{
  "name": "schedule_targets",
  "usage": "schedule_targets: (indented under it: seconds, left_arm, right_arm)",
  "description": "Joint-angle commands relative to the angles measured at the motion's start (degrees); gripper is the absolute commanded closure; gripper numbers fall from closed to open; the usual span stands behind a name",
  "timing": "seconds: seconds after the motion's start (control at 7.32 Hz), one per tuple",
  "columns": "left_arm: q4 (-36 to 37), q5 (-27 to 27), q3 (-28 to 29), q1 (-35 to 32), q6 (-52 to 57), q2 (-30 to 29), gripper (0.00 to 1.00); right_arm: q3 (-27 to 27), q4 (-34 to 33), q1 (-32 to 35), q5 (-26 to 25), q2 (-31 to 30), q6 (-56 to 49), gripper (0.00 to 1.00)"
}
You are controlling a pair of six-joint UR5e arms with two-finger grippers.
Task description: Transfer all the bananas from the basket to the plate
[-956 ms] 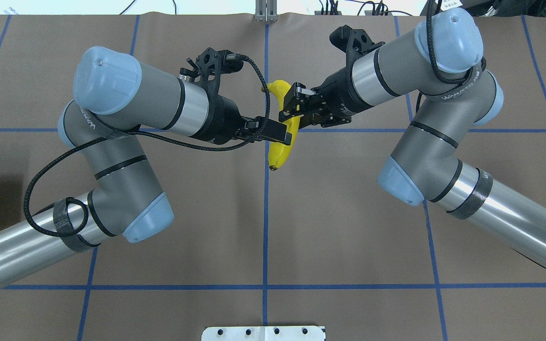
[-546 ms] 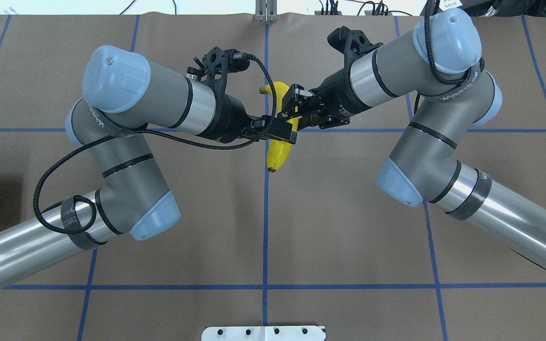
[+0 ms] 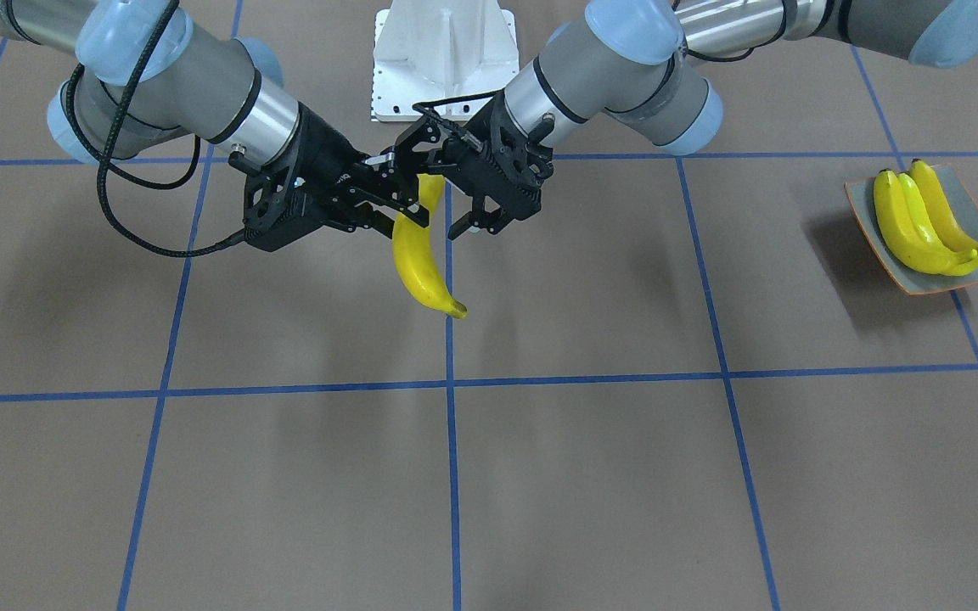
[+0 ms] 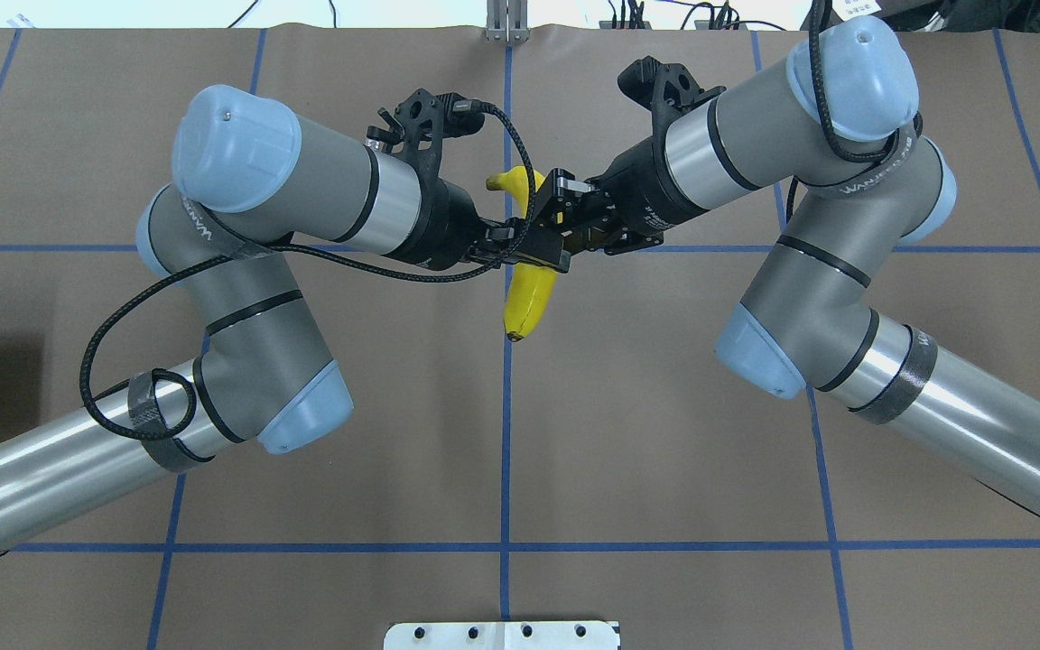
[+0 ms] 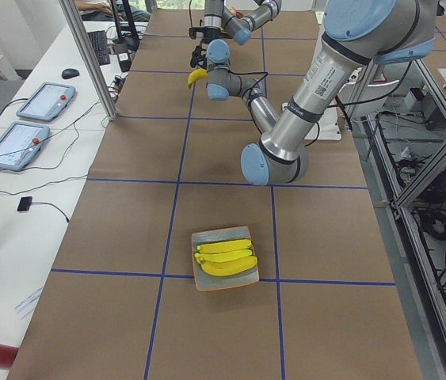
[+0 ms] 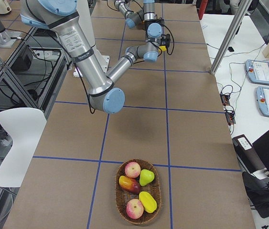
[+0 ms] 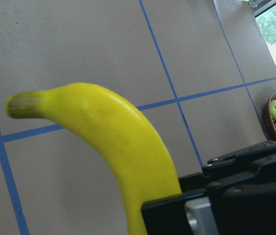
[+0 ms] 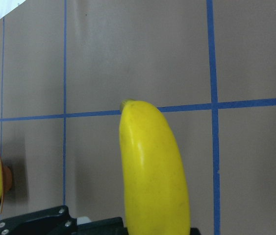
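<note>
One yellow banana (image 3: 421,263) hangs tilted in the air over the table's middle (image 4: 529,298). My right gripper (image 3: 400,208) is shut on its upper part, reaching in from the right in the overhead view (image 4: 549,212). My left gripper (image 4: 538,257) comes from the other side, open, with its fingers straddling the same banana just below the right one's hold; its lower finger is hidden. Three more bananas (image 3: 913,225) lie side by side on the grey-green, orange-rimmed plate (image 3: 922,284) at the table's end on my left (image 5: 207,281).
A wicker basket (image 6: 120,191) stands at the table's end on my right with apples, a pear and other fruit in it, and no banana showing. The white robot base (image 3: 442,51) sits behind the grippers. Brown paper with blue grid lines covers the table.
My left arm has pushed further in, and its fingers now reach across the banana. The banana, still in the right gripper, has shifted slightly left and turned a little.
</note>
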Motion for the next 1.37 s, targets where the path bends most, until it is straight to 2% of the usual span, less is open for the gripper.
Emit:
schedule_targets:
  seconds: [0.0,0.14,0.27,0.41,0.55,0.82,0.96,1.23]
  left_arm:
    - [0.0,-0.07,-0.1,0.27,-0.09,-0.03,0.41]
    - [0.0,-0.07,-0.1,0.36,-0.09,0.06,0.95]
    - [0.17,-0.07,-0.1,0.54,0.0,0.14,1.0]
    - [0.26,-0.07,-0.27,0.54,-0.35,0.14,1.0]
    - [0.61,-0.07,-0.45,0.54,-0.7,0.14,1.0]
    - [1.4,-0.33,-0.8,0.27,-0.79,0.58,1.0]
    - [5.58,-0.86,-2.02,-1.03,-0.27,1.11,1.0]
    - [17.62,-9.7,-6.84,-8.99,2.96,6.79,1.0]
  right_arm:
    - [0.05,0.08,-0.01,0.03,0.06,-0.07,1.0]
    - [0.05,0.08,-0.01,0.02,0.06,-0.07,1.0]
    - [0.05,0.17,-0.01,0.02,0.06,-0.07,1.0]
    - [0.05,0.26,-0.01,0.02,-0.03,-0.59,0.92]
    - [0.05,0.7,-0.01,-0.41,-0.2,-0.94,0.01]
    - [3.28,1.23,0.52,-0.15,-2.91,-0.86,0.0]
    - [5.13,1.31,1.48,-0.41,-5.28,-0.94,0.0]
    - [5.41,4.81,2.54,-3.82,-10.63,-0.95,0.0]
